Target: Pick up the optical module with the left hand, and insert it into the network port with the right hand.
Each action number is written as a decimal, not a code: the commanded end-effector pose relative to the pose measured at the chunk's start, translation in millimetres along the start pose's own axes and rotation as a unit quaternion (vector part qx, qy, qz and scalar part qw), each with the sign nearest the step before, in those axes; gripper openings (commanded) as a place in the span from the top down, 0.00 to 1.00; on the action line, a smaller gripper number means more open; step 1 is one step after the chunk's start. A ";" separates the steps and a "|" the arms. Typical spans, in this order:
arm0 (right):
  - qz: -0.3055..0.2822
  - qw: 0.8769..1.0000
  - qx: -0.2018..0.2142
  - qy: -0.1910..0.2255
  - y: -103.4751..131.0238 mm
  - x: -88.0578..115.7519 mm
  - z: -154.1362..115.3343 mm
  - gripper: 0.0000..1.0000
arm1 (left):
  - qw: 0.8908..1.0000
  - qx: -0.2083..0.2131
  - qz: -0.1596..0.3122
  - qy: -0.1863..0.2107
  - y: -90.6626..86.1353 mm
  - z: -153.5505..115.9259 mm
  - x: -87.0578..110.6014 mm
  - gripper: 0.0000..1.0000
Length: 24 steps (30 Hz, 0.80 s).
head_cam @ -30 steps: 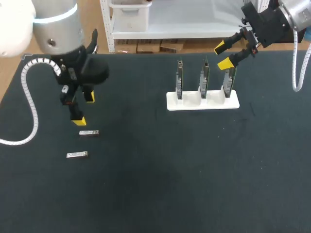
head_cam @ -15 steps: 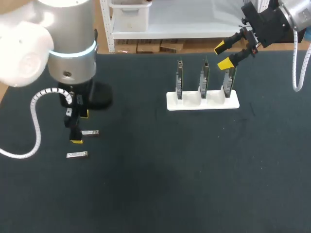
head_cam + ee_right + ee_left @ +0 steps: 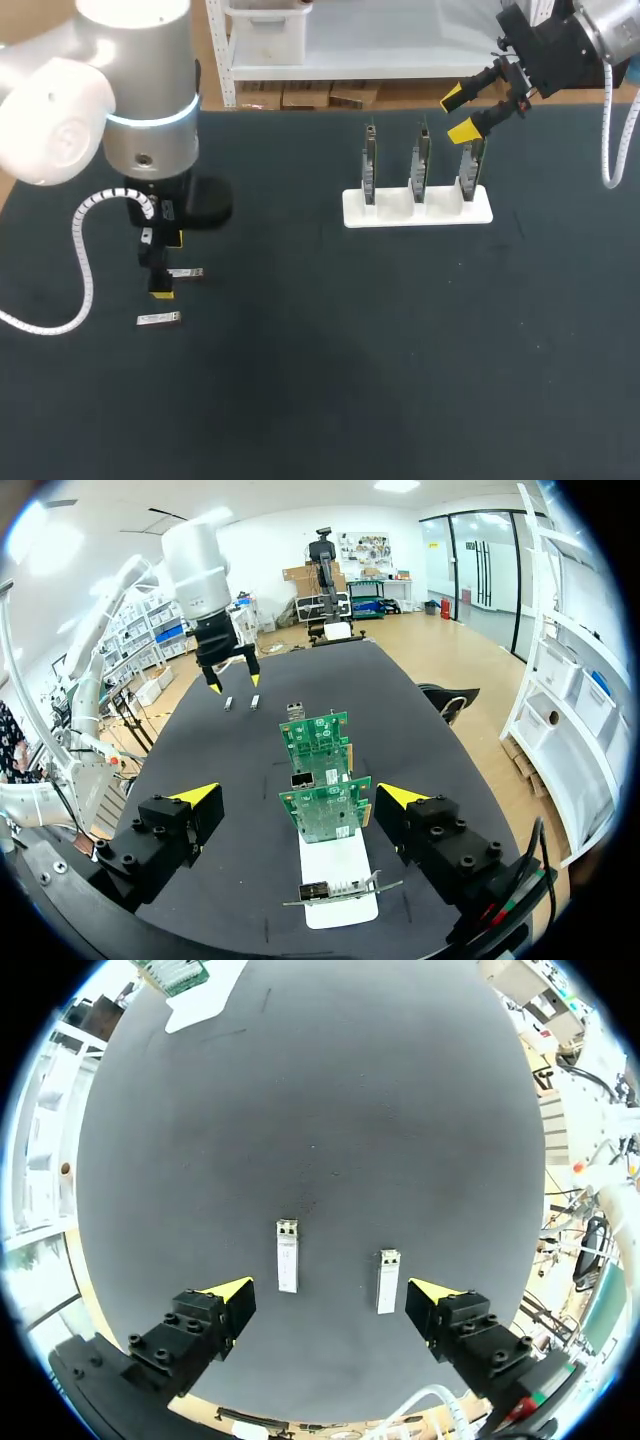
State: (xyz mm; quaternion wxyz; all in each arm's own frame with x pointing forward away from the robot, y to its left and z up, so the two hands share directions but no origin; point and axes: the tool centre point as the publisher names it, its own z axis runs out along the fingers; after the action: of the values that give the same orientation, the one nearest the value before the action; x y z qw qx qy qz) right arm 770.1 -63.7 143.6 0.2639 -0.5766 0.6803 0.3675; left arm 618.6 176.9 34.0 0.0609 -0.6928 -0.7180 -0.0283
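While two optical modules (image 3: 287, 1255) lie flat on the counter (image 3: 330, 1110) w/ a gap between, left pincer (image 3: 330, 1305) hangs wide open over them; right pincer (image 3: 300, 794), also wide & empty, sits by circuit boards (image 3: 322, 815) in the rack (image 3: 338, 890).

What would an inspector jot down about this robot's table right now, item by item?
Surface: dark table, flat, no spills seen.
Job's things: two optical modules lying side by side, apart; white stand holding three upright circuit boards.
Clutter: nothing seen.
Hands: left hand open, over the modules, gripping neither; right hand open, empty, by the end board.
Cables: coiled hose on the left arm; white cable on the right arm.
Surroundings: nothing seen reaching over the table.
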 end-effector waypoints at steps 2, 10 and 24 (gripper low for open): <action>0.000 1.000 0.002 0.000 1.5 0.2 0.2 0.00 | 1.000 0.008 -0.003 0.001 7.3 8.3 -0.2 0.00; 0.000 1.000 0.002 0.000 1.5 0.2 0.2 0.00 | 1.000 0.017 -0.023 0.002 13.1 19.9 4.4 0.00; 0.000 1.000 0.002 0.000 1.5 0.2 0.2 0.00 | 1.000 0.018 -0.022 -0.007 25.9 30.4 1.1 0.00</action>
State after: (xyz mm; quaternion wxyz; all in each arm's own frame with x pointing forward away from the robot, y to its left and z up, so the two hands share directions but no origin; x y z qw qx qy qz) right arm 770.1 -63.7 143.6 0.2639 -0.5766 0.6803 0.3674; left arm 638.3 184.6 6.0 0.0647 -0.6749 -0.7350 -0.0115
